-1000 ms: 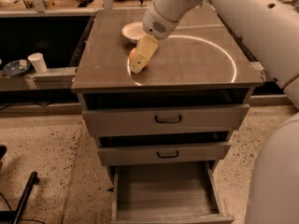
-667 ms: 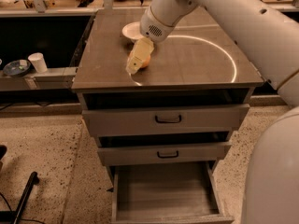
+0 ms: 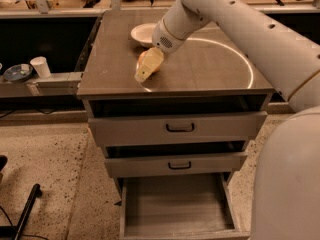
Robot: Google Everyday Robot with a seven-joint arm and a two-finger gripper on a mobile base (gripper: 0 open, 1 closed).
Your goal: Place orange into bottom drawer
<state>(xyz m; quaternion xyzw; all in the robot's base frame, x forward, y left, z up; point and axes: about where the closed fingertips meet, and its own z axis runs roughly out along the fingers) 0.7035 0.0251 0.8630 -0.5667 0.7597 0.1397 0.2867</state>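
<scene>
The single camera looks from above and in front of the cabinet, facing it and tilted steeply down. It sits close: the arm point(image 3: 240, 19) sweeps in from upper right and the robot's body point(image 3: 290, 184) fills the lower right. The view spans from the cabinet top point(image 3: 210, 74), where the gripper point(image 3: 142, 75) hangs front-left, down to the open bottom drawer point(image 3: 175, 204) and the floor point(image 3: 45, 174).

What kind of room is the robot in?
Probably a lab or workshop: a drawer cabinet, a workbench with a cup behind, a speckled floor. The gripper is at the orange on the cabinet top.
</scene>
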